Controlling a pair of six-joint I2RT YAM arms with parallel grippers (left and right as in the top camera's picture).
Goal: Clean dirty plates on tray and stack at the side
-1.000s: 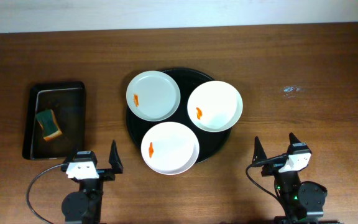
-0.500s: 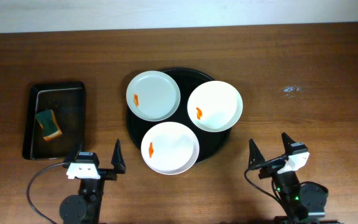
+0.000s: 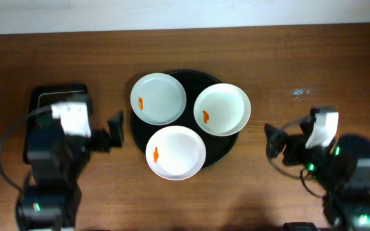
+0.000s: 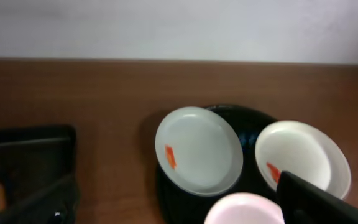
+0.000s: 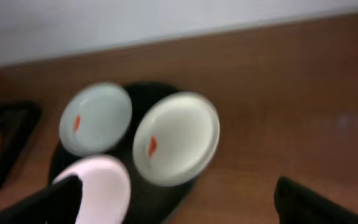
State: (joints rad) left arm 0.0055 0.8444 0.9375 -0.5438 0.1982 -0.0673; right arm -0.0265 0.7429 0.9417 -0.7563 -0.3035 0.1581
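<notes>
Three white plates lie on the round black tray [image 3: 190, 77], each with an orange smear: one at the back left [image 3: 158, 98], one at the right [image 3: 221, 110], one at the front [image 3: 176, 152]. They also show in the left wrist view [image 4: 197, 149] and the right wrist view [image 5: 178, 137]. My left gripper [image 3: 111, 131] is open and empty just left of the tray; its dark fingers frame the left wrist view [image 4: 174, 193]. My right gripper [image 3: 273, 144] is open and empty, right of the tray, and its fingers frame the right wrist view [image 5: 179, 193].
A smaller rectangular black tray [image 3: 44, 96] lies at the left, mostly under my left arm; it also shows in the left wrist view [image 4: 23, 149]. A small wet spot [image 3: 300, 92] marks the table at the back right.
Both arms have risen mostly straight up at the table's front edge. The left arm now covers the rectangular tray and its sponge. The plates have not moved.
</notes>
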